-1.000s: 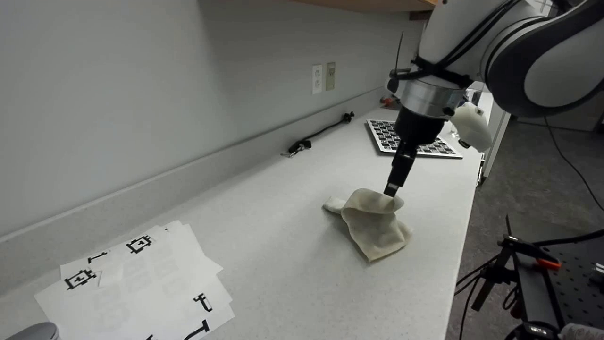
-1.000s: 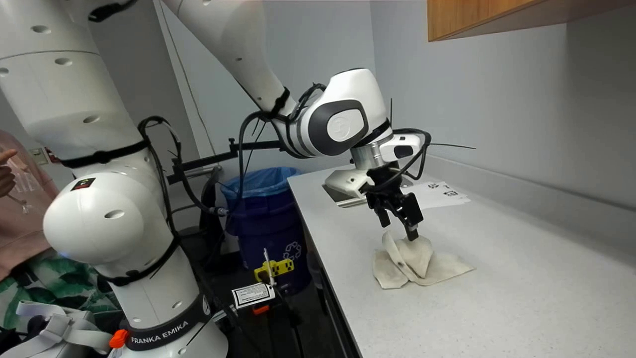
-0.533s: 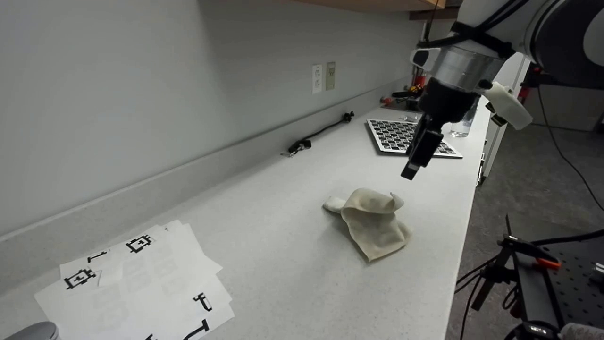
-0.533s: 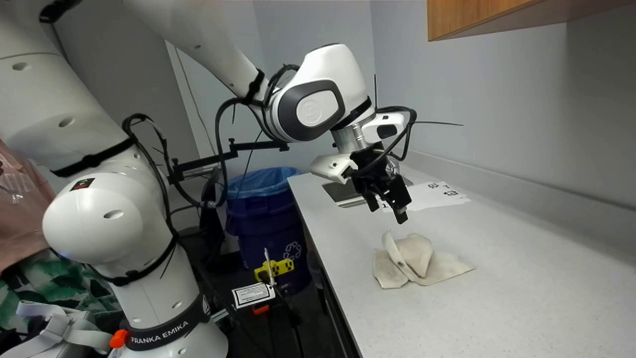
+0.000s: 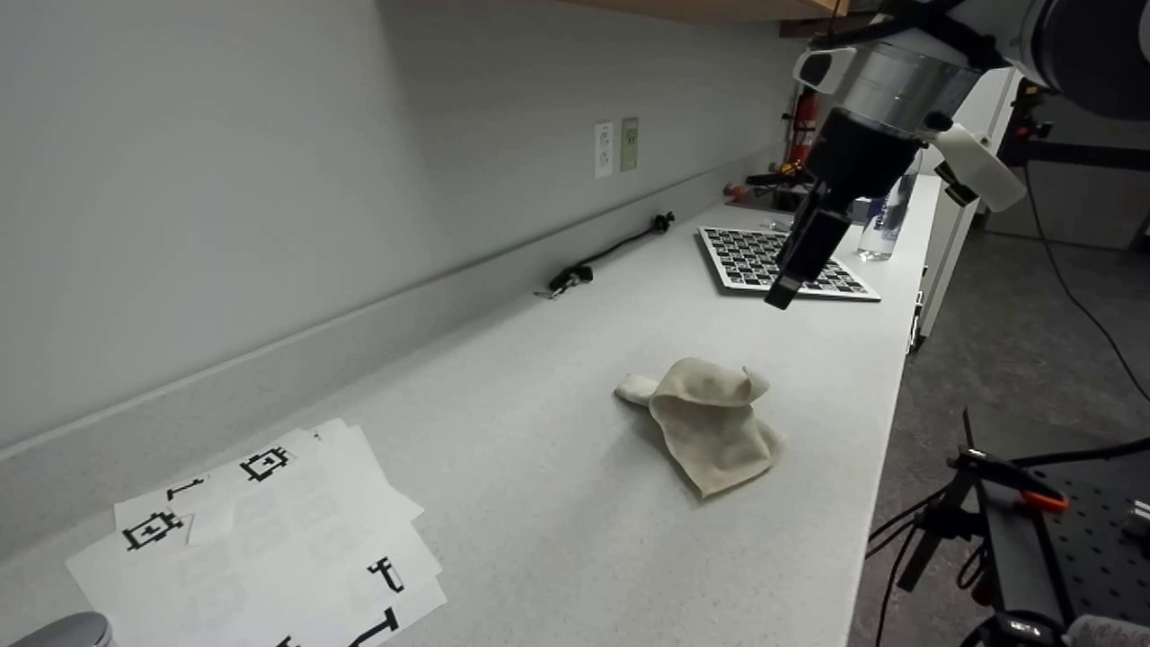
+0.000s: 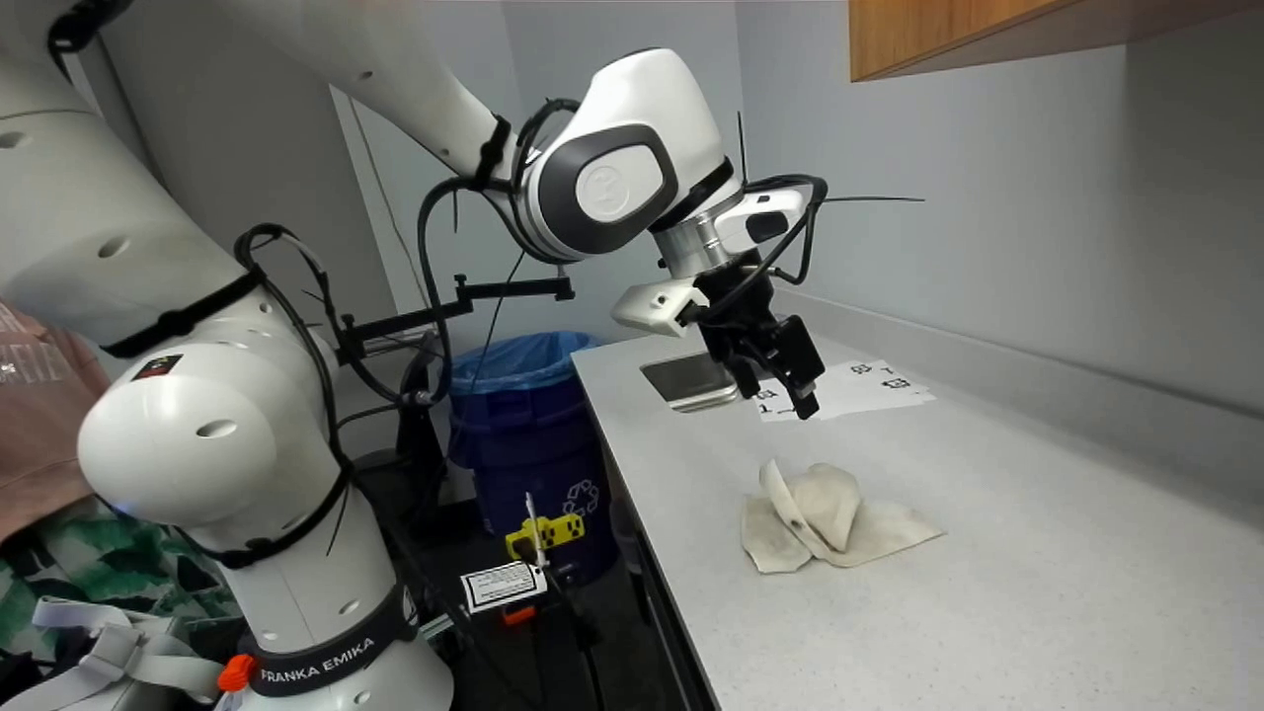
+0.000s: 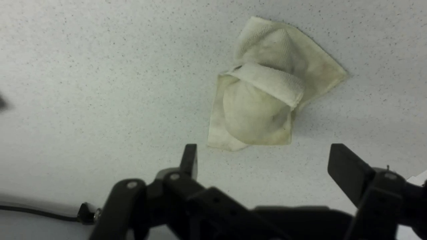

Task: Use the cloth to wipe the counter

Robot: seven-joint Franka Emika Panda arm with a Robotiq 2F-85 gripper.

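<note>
A crumpled off-white cloth [image 5: 719, 440] lies folded on the light speckled counter [image 5: 539, 503], with one part standing up in a loop. It also shows in an exterior view [image 6: 834, 513] and in the wrist view [image 7: 257, 113]. My gripper [image 5: 780, 296] is above the counter, apart from the cloth and higher than it. In an exterior view the gripper [image 6: 777, 397] is tilted with its fingers spread. In the wrist view the gripper [image 7: 263, 146] has its fingers wide apart with nothing between them, and the cloth lies just beyond the tips.
Printed paper sheets [image 5: 269, 539] lie on the counter. A checkered board [image 5: 746, 261], a clear bottle [image 5: 885, 225] and a black cable [image 5: 620, 247] are farther along. A wall runs behind the counter. A wooden cabinet [image 6: 987, 35] hangs above. A blue bin [image 6: 518, 425] stands beyond the counter's end.
A second ago the gripper's fingertip was at the cloth's top. It has risen up and away, and the cloth has stayed where it was.
</note>
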